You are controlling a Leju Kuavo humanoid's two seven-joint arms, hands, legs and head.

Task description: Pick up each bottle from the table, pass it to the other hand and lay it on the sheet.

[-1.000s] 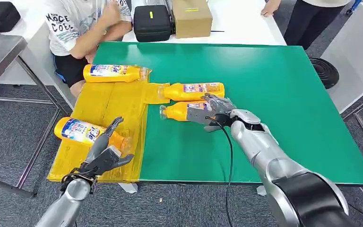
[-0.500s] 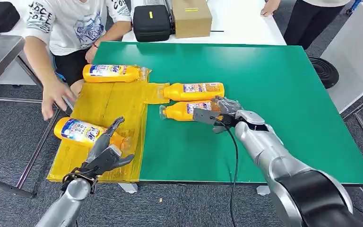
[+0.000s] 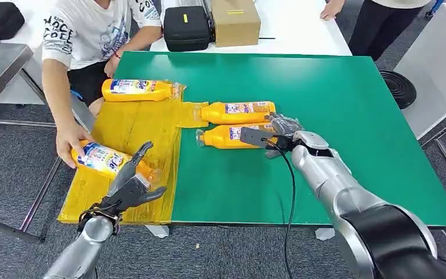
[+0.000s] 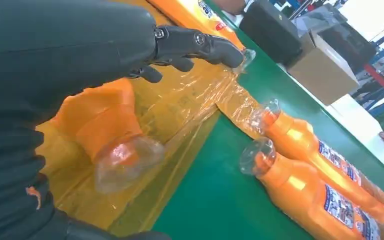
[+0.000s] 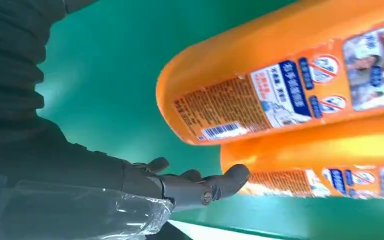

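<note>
As my right hand [image 3: 277, 135] hovered over the base end of the nearer orange plastic bottle with a blue-and-white label [image 3: 227, 136], I could not tell whether its fingers had closed on it; the right wrist view showed fingertips at the bottle's rim, not wrapped round the body. That bottle lay on its side on the green table mat [image 3: 337, 116], just beside a second orange bottle [image 3: 238, 111] whose clear-capped neck rested on a flap of the crinkled yellow plastic sheet [image 3: 128, 131]. The two bodies were so close that I judged a grasp there risky: fingers coming down between them could nudge the far bottle and set either one rolling, and a hold at the very base might let the long body swing and slip during the pass.

My left hand [image 3: 129, 189] was open, fingers spread, holding nothing, over the sheet's near edge. Right by it lay a third orange bottle [image 3: 109, 161], and a person's hand [image 3: 69, 139] was resting on that bottle's far end. I reckoned that was the bigger worry: lifting my left hand for the handover could strike that person or the bottle. A fourth orange bottle [image 3: 139, 89] lay at the sheet's far end.
</note>
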